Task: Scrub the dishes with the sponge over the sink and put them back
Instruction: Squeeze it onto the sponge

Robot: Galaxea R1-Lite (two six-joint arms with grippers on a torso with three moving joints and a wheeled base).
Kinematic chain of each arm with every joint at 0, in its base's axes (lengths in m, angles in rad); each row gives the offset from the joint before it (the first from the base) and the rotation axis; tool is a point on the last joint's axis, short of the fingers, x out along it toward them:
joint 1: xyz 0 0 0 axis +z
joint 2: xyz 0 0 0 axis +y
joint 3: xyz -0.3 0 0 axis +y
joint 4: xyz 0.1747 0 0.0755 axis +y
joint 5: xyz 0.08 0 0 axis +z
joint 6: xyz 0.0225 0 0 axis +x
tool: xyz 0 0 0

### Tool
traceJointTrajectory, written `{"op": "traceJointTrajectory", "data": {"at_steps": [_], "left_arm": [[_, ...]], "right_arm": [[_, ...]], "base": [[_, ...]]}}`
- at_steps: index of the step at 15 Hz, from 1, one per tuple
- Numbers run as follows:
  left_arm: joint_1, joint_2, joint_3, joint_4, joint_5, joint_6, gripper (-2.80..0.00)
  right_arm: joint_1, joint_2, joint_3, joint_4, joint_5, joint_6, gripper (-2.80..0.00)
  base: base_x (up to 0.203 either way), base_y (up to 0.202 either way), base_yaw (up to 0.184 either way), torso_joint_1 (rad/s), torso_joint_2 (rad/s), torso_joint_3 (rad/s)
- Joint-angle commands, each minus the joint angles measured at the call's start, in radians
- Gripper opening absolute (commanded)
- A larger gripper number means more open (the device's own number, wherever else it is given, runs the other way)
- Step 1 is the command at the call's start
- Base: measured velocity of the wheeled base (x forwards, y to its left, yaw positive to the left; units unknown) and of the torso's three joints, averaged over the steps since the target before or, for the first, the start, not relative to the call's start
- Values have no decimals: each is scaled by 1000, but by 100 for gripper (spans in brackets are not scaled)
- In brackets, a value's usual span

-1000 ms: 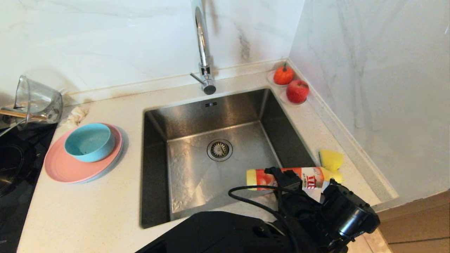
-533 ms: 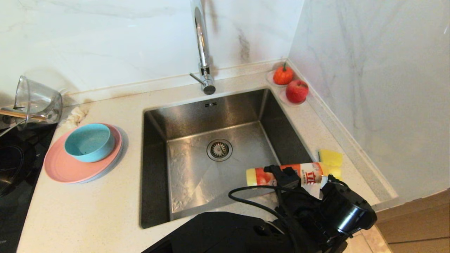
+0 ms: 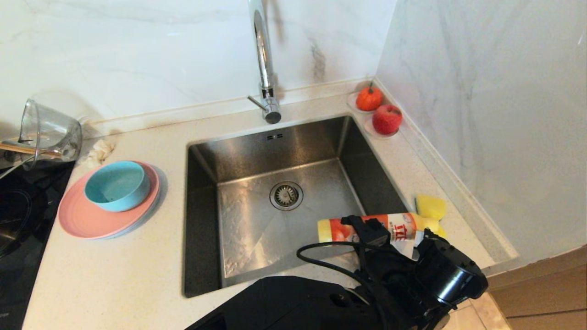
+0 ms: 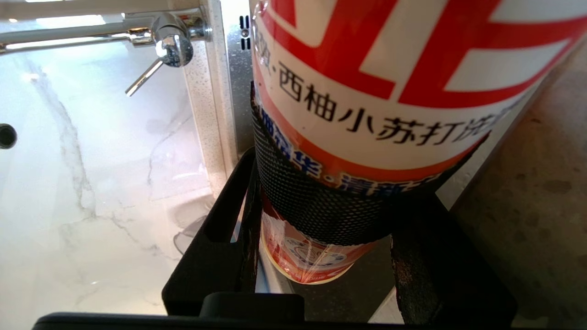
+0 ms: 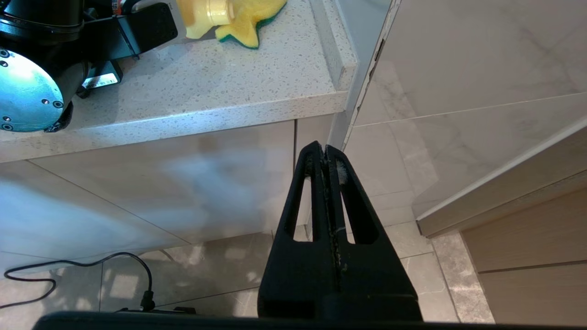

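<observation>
The teal bowl sits on the pink plate, and a grey-blue plate's rim shows under it, left of the sink. My left arm reaches across to the sink's right front corner. There my left gripper is shut on a red, white and yellow detergent bottle, held lying level. The yellow sponge lies on the counter right of the sink, at the bottle's cap end. My right gripper hangs shut in front of the counter edge, holding nothing.
A tall chrome faucet stands behind the sink. A tipped glass jug and a black cooktop are at the far left. A toy pumpkin and an apple sit in the back right corner by the marble wall.
The bottle in my left gripper has crept slightly towards the back and left. The dishes, the sponge and my right arm have not moved.
</observation>
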Motion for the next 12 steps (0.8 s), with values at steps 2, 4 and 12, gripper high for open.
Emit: {"op": "traceJointTrajectory", "data": {"at_steps": [2, 4, 12], "left_arm": [[1, 21, 1, -5, 8, 6, -280], [1, 23, 1, -2, 8, 6, -280], [-1, 17, 11, 7, 8, 7, -280]], "right_arm": [[0, 0, 0, 0, 1, 0, -280], [0, 0, 0, 0, 1, 0, -280], [0, 0, 0, 0, 1, 0, -280]], "base": [[0, 0, 0, 0, 0, 0], [0, 0, 0, 0, 0, 0], [0, 0, 0, 0, 0, 0]]}}
